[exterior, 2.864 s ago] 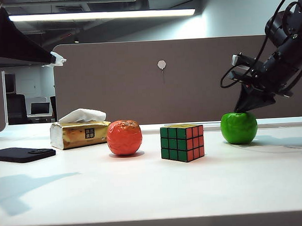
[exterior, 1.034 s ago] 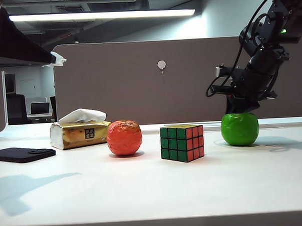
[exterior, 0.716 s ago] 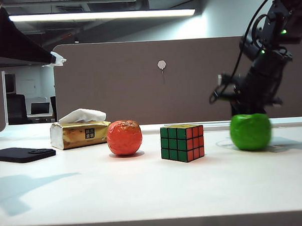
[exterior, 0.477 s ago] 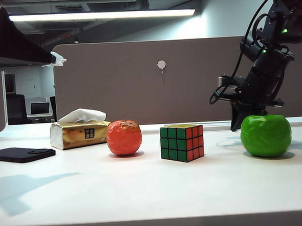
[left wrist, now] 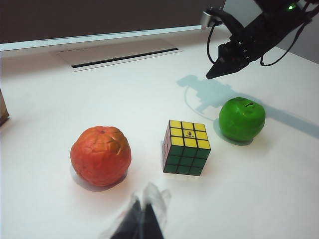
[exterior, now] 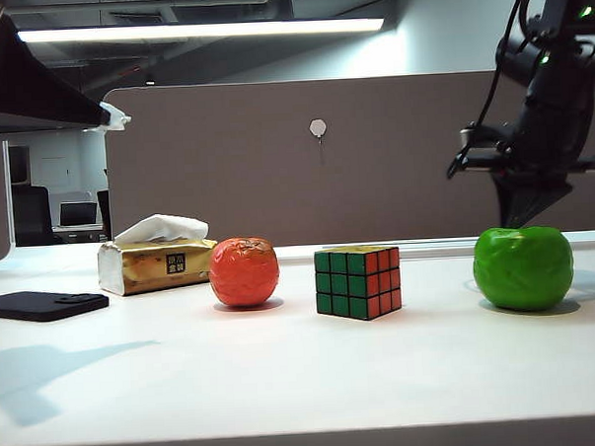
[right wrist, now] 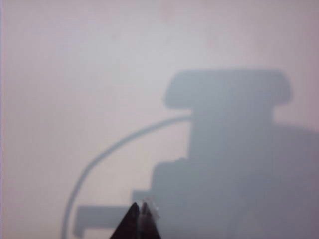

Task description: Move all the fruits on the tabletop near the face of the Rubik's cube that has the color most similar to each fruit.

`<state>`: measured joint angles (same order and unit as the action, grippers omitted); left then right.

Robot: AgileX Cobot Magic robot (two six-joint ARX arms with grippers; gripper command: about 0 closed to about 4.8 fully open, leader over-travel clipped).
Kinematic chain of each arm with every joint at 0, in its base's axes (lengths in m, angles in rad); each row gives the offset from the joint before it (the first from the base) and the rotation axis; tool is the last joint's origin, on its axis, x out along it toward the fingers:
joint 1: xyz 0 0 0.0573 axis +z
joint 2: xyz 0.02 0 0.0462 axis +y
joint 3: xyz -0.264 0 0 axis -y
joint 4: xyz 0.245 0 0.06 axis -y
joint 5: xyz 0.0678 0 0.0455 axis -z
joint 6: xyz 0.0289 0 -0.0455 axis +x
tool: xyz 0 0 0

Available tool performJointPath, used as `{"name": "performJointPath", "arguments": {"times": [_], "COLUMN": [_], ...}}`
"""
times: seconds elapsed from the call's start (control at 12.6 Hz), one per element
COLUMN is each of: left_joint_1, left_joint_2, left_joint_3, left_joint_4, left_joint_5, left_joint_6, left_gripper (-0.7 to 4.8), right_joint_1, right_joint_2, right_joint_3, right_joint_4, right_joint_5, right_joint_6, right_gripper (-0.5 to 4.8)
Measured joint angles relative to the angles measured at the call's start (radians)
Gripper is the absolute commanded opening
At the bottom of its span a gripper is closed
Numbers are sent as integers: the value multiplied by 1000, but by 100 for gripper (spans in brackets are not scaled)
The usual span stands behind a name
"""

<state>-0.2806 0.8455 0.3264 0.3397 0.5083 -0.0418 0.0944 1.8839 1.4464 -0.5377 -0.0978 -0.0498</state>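
The right end effector (exterior: 522, 218) hangs just above and behind the green apple (exterior: 523, 267), fingers pressed together, holding nothing. The apple rests on the white desk (exterior: 284, 372), to the right of the Rubik's cube (exterior: 357, 281), on its red side. The orange-red fruit (exterior: 244, 272) sits left of the cube. The left end effector (left wrist: 144, 221) hovers near the cube and orange fruit, closed and empty

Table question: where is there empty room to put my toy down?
The front of the white table, before the orange-red fruit, Rubik's cube and green apple, is bare. So is the apple-to-cube gap. The far left is crowded by tissue pack and black pad. The right claw hangs over the apple; the left claw hovers in front.
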Motion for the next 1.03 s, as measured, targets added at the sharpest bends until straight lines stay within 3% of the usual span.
{"name": "performJointPath", "arguments": {"times": [0.32,1.03], "left_joint_1": [0,0], "left_joint_2": [0,0], "left_joint_3": [0,0], "left_joint_4": [0,0], "left_joint_5": [0,5], "left_joint_6": [0,0], "left_gripper": [-5,-5], "right_joint_1": [-16,-20], "right_joint_2": [-19,-19], "right_joint_3": [-1,-3], "right_joint_4": [-129,-197], "right_joint_5": [71,76], "right_joint_6": [-3,-8], "right_gripper": [0,0]}}
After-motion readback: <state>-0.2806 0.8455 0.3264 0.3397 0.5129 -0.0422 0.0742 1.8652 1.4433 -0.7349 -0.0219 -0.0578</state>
